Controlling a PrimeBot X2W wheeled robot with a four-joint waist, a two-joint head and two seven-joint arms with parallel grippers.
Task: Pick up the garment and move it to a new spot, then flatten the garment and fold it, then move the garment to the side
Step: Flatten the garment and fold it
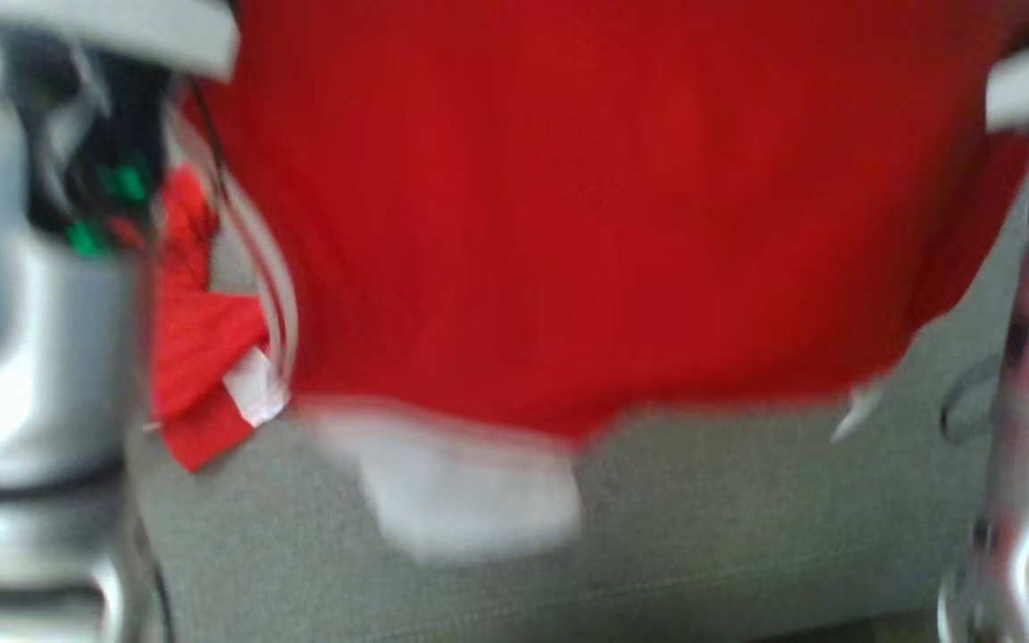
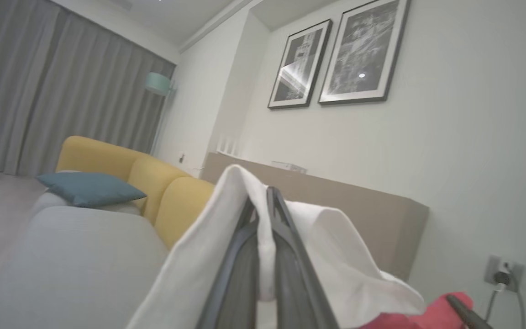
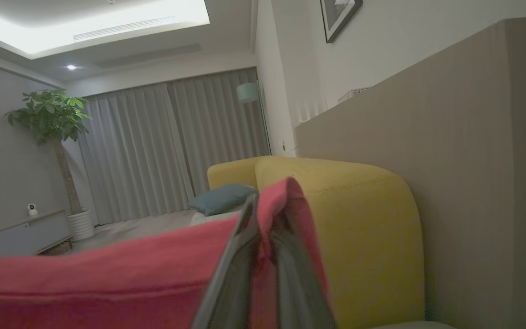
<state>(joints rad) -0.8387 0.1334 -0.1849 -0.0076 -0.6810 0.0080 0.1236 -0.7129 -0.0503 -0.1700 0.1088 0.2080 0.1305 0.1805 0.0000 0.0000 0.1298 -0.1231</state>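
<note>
Hanging stretched between both arms, the red fabric garment with white trim point(image 1: 568, 223) is in the air above the grey upholstered sofa seat point(image 1: 729, 536). The left gripper point(image 2: 265, 197) is clamped on its white edge, and the right gripper point(image 3: 263, 212) is clamped on a red fold. The pick-up looks done, while setting down, flattening, folding and moving aside are all left to do.

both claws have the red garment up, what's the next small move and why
Probably lower both claws together toward the grey seat. The left claw is shut on the white trim of the red garment, the right claw on its red edge, and it hangs spread above the seat, ready to lay flat.
</note>
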